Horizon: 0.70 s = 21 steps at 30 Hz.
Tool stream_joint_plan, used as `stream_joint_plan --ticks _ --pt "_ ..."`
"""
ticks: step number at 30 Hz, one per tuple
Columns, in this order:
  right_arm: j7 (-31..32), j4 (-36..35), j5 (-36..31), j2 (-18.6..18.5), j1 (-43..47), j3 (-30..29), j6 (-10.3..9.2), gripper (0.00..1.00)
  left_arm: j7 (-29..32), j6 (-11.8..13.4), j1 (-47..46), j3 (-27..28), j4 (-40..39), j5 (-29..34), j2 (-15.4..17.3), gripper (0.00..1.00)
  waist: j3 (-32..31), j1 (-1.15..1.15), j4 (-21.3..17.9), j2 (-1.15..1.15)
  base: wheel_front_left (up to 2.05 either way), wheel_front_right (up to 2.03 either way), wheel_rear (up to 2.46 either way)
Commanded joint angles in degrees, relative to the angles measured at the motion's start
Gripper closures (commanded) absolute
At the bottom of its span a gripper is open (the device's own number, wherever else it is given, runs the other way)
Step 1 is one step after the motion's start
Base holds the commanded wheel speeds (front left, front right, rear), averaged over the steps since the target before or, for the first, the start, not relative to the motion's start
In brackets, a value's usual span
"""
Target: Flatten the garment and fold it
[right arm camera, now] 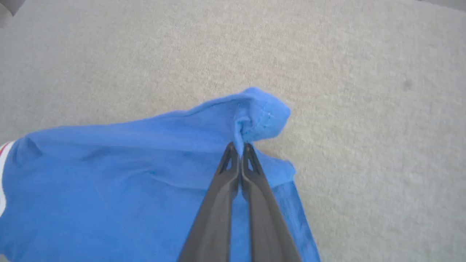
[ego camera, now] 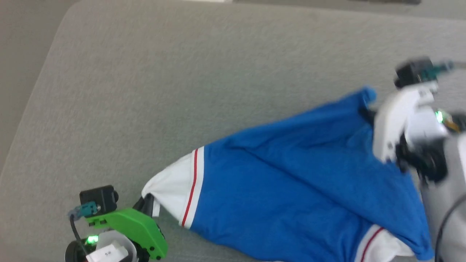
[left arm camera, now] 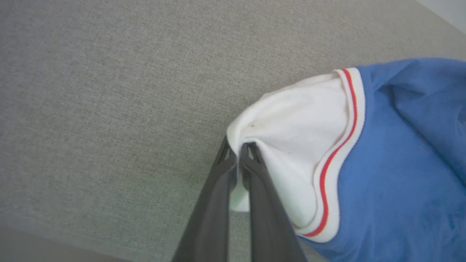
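Note:
The garment (ego camera: 291, 182), a royal-blue shirt with white sleeves and thin red stripe trim, lies rumpled across the grey padded surface (ego camera: 182, 72), stretched from lower left to upper right. My left gripper (left arm camera: 238, 145) is shut on the white sleeve (left arm camera: 302, 145), pinching a fold of it between its dark fingers. In the head view that gripper (ego camera: 147, 203) sits at the lower left behind its green housing. My right gripper (right arm camera: 238, 145) is shut on a blue corner of the garment (right arm camera: 255, 116), bunching the cloth. That grip shows just left of the white right arm (ego camera: 400, 120) in the head view.
The grey padded surface has a rounded far-left corner (ego camera: 69, 14) and a left edge (ego camera: 22, 120) dropping to a beige floor. Bare surface stretches above and left of the garment.

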Motion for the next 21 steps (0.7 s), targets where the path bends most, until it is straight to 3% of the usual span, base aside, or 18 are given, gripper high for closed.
stream_joint_plan --ticks 1,7,12,16,21 --pt "0.87 -2.91 1.09 0.04 4.47 -1.44 -0.08 1.0 -0.03 0.14 0.99 0.18 -0.31 -0.41 0.38 1.0 -6.98 0.0 -6.73 0.0 0.0 0.0 0.0" --pt "6.74 -15.7 4.74 3.9 23.0 -7.68 -0.08 1.0 0.08 -0.27 3.77 0.4 -0.16 -2.43 0.02 1.0 -10.53 0.0 -9.42 0.0 0.0 0.0 0.0" --pt "12.13 -22.37 10.29 7.39 31.93 -11.49 -0.08 1.0 -1.48 -3.92 5.44 3.44 -1.75 -11.36 -4.44 1.0 -12.2 0.0 -10.9 0.0 0.0 0.0 0.0" --pt "14.84 -25.2 14.19 8.1 30.24 -13.09 -0.08 1.0 -0.79 -6.1 3.1 5.22 -2.98 -14.11 -3.92 1.0 -12.4 0.0 -11.68 0.0 0.0 0.0 0.0" --pt "19.48 -24.45 14.13 5.6 20.17 -13.66 -0.08 1.0 3.6 -7.67 -5.97 6.85 -3.12 -14.71 0.07 1.0 -11.59 0.0 -11.81 0.0 0.0 0.0 0.0"
